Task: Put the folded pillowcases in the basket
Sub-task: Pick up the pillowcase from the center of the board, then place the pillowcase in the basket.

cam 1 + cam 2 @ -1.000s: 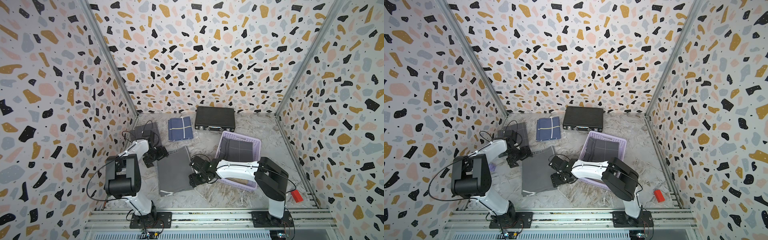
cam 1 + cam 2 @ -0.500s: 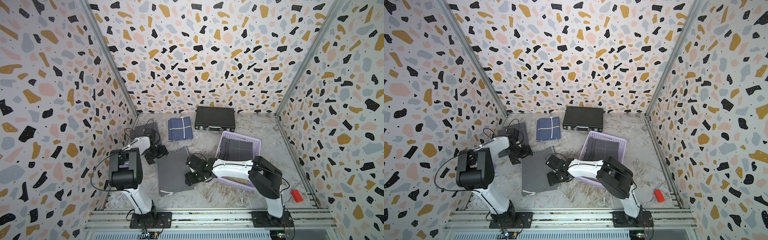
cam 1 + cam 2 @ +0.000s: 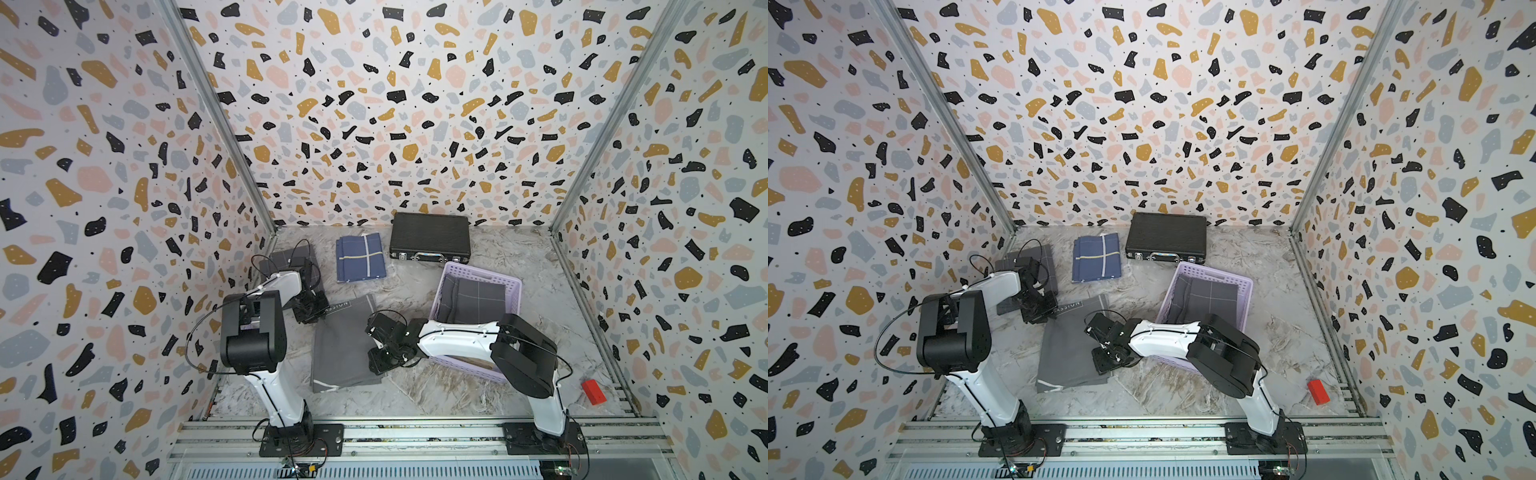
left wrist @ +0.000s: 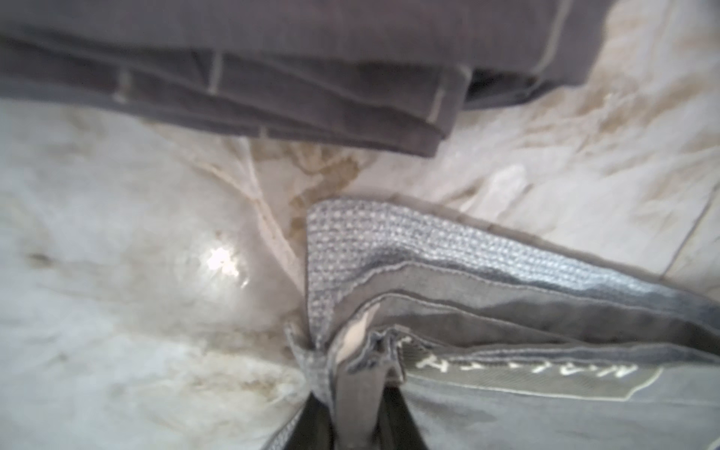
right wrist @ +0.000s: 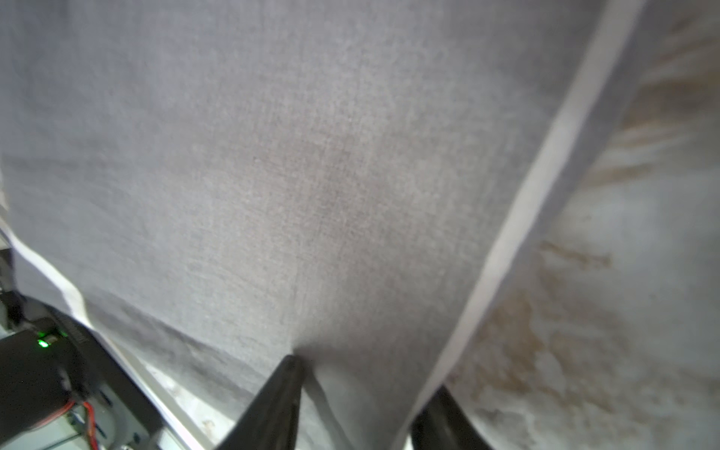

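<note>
The folded pillowcase (image 3: pixel 345 340) (image 3: pixel 1073 345) is grey with a white stripe and lies flat on the marble-look floor, left of the basket. My left gripper (image 3: pixel 318 311) (image 4: pixel 360 393) is at its far left corner and is shut on the bunched corner fabric (image 4: pixel 506 304). My right gripper (image 3: pixel 380 363) (image 5: pixel 364 389) straddles its right edge near the front. Its black fingers (image 5: pixel 288 389) stand apart, with a raised fold of the cloth (image 5: pixel 311 175) between them. The lavender basket (image 3: pixel 482 272) (image 3: pixel 1217 272) stands to the right and holds a grey folded cloth (image 3: pixel 473 301).
A navy folded cloth (image 3: pixel 360 257) and a black hard case (image 3: pixel 430 243) lie at the back. Another grey folded cloth (image 3: pixel 286 262) (image 4: pixel 272 78) lies behind the left gripper. A red block (image 3: pixel 593 392) sits at the front right, by the wall.
The left jaws have gone from wide open to shut on the pillowcase corner. The right gripper slid left onto the pillowcase edge and its jaws narrowed.
</note>
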`<state>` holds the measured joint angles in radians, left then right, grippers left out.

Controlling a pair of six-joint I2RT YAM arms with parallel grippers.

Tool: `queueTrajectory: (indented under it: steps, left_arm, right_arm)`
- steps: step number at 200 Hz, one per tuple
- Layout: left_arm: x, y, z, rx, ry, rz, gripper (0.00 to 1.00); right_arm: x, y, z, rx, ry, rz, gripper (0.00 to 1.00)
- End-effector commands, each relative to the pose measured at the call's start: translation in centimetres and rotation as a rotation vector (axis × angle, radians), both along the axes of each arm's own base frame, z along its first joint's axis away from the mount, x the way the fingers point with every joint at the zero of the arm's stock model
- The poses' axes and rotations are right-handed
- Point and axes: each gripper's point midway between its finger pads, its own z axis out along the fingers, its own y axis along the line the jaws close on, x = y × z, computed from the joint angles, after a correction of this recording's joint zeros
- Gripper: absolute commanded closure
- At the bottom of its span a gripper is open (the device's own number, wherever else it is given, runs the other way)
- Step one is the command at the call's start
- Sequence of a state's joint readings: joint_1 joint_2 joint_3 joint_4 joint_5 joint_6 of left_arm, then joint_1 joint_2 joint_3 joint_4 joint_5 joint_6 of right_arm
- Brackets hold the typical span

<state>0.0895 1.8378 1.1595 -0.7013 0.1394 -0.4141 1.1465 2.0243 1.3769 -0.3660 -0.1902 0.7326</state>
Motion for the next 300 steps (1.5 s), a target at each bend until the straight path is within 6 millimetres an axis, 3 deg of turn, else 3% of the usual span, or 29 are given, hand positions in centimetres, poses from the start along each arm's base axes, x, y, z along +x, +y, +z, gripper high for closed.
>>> queueTrajectory:
  steps: [1, 17, 44, 69, 118, 160, 190, 226, 260, 300]
  left_arm:
    - [-1.3, -0.1, -1.5, 0.009, 0.076, -0.023, 0.89]
    - [-1.2, -0.4, -1.3, 0.006, 0.071, -0.033, 1.0]
    - [-1.2, -0.9, -0.8, 0.007, 0.055, -0.048, 1.0]
    - [-1.0, -2.1, 0.8, -0.006, 0.008, -0.066, 1.0]
    - [-1.8, -4.4, 5.0, -0.044, -0.112, -0.099, 1.0]
    - [-2.4, -6.5, 9.7, -0.1, -0.243, -0.127, 1.0]
    - [-1.8, -8.9, 13.2, -0.127, -0.325, -0.17, 1.0]
    - [-0.9, -13.5, 17.4, -0.161, -0.416, -0.264, 1.0]
    - [0.0, -20.0, 20.4, -0.212, -0.481, -0.398, 1.0]
    - [1.7, -28.7, 22.1, -0.297, -0.524, -0.561, 1.0]
  right_arm:
    - [-0.5, -0.9, -0.7, -0.058, 0.018, 0.008, 0.68]
    - [-0.4, -0.7, -0.5, -0.05, 0.011, 0.015, 0.8]
    - [-0.3, -0.5, -0.1, -0.035, 0.003, 0.016, 1.0]
    - [0.1, -0.8, 1.0, -0.02, -0.039, 0.006, 1.0]
    - [0.4, -0.7, 6.1, 0.074, -0.098, 0.007, 1.0]
    - [1.1, -2.6, 10.2, 0.089, -0.193, -0.022, 1.0]
    - [1.7, -4.4, 11.7, 0.074, -0.22, -0.056, 1.0]
    - [3.2, -8.4, 13.4, 0.054, -0.249, -0.14, 1.0]
    - [5.2, -14.6, 14.7, 0.006, -0.286, -0.262, 1.0]
    - [5.9, -20.9, 15.4, -0.031, -0.287, -0.374, 1.0]
